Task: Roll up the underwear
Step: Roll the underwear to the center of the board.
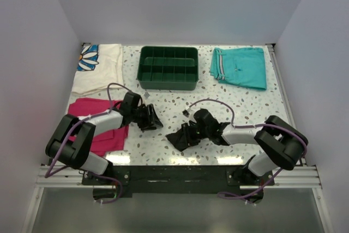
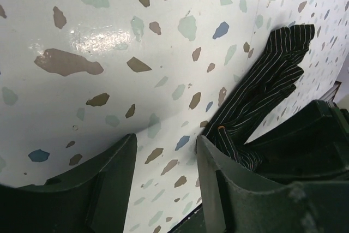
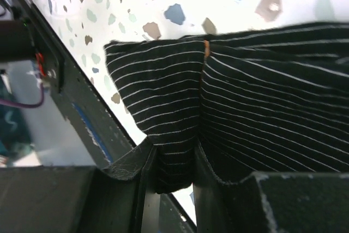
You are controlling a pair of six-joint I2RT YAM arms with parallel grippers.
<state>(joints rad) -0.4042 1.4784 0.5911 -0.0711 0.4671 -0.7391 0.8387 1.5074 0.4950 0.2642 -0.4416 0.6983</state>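
Our right gripper [image 1: 188,135] pinches the underwear [image 1: 177,140], which is bunched near the front edge of the table [image 1: 169,101]. Our left gripper [image 1: 151,119], jaws apart and empty, hovers just beside it. The cloth lies at its four o'clock, with the right arm nearer.

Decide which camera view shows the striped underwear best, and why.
Right wrist: the underwear is large and close, stripes and orange tag clear. The top view shows a small dark bundle; the left wrist shows one crumpled end.

Bright light, glare on table [image 2: 114,39], soft shadows
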